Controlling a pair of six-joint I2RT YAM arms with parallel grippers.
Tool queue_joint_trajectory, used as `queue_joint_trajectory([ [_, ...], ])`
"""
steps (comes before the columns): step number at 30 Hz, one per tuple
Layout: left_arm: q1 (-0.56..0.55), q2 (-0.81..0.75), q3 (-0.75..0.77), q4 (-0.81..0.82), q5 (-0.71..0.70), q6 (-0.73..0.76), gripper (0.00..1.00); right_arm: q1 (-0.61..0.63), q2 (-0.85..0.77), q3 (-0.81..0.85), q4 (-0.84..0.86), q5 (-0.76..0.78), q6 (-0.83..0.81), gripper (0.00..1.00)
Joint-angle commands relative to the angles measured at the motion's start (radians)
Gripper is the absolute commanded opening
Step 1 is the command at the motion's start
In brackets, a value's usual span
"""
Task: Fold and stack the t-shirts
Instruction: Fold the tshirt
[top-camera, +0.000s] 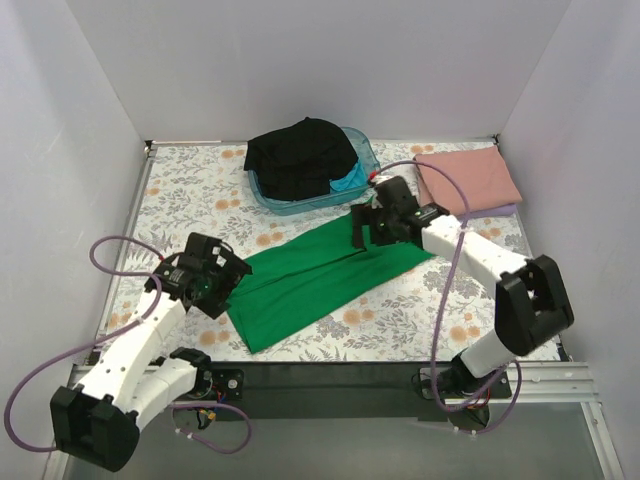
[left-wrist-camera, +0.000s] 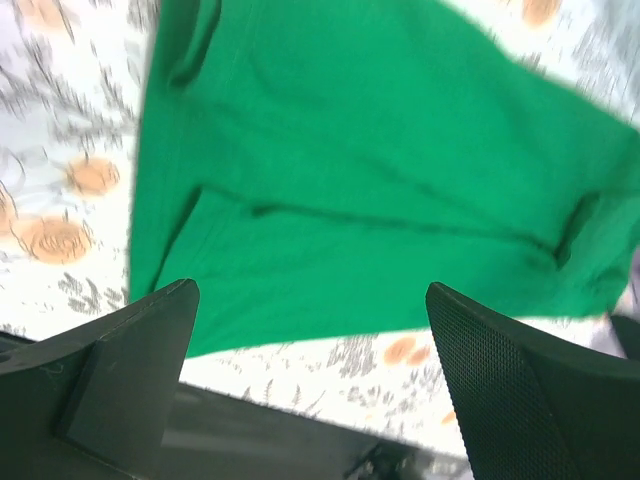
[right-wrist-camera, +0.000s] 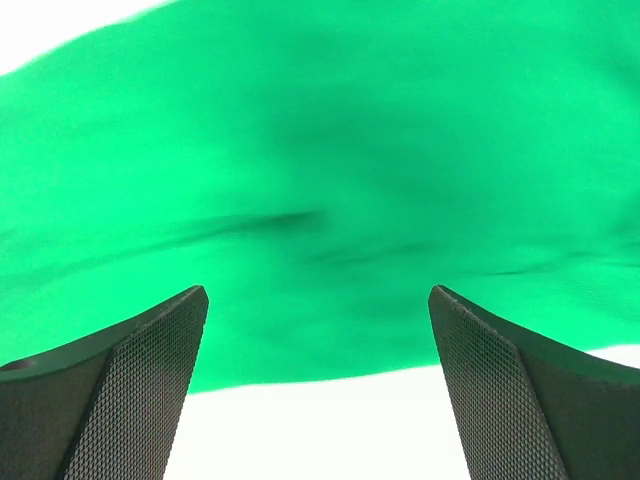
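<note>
Green t-shirt (top-camera: 325, 280) lay flat and diagonal mid-worktop (top-camera: 180, 200), its near corner close to the front edge, with open room at left. Left end effector (left-wrist-camera: 310, 295) gaped wide beside the shirt's near-left edge, empty. Right end effector (right-wrist-camera: 318, 295) gaped wide over the far end, gripping nothing.

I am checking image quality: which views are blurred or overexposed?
Top external: sharp, evenly lit. Left wrist: motion blur smears the floral-patterned table cover and the bright green fabric t-shirt. Right wrist: shirt soft, table cover blown out white.
</note>
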Motion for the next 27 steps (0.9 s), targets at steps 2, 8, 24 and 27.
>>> queue_joint_trajectory([
  [2,0.026,0.129,0.088,-0.064,-0.160,0.016,0.98,0.315,-0.123,-0.039,0.016,0.092,0.079,0.98],
  [8,0.183,0.284,0.083,0.034,-0.099,0.102,0.98,0.768,-0.010,0.038,0.087,0.227,0.145,0.98],
  [24,0.391,0.458,-0.053,0.340,0.113,0.209,0.74,0.975,0.518,0.489,0.073,0.336,0.080,0.77],
  [27,0.391,0.516,-0.055,0.338,0.098,0.203,0.64,0.994,0.549,0.500,0.067,0.381,0.068,0.75],
])
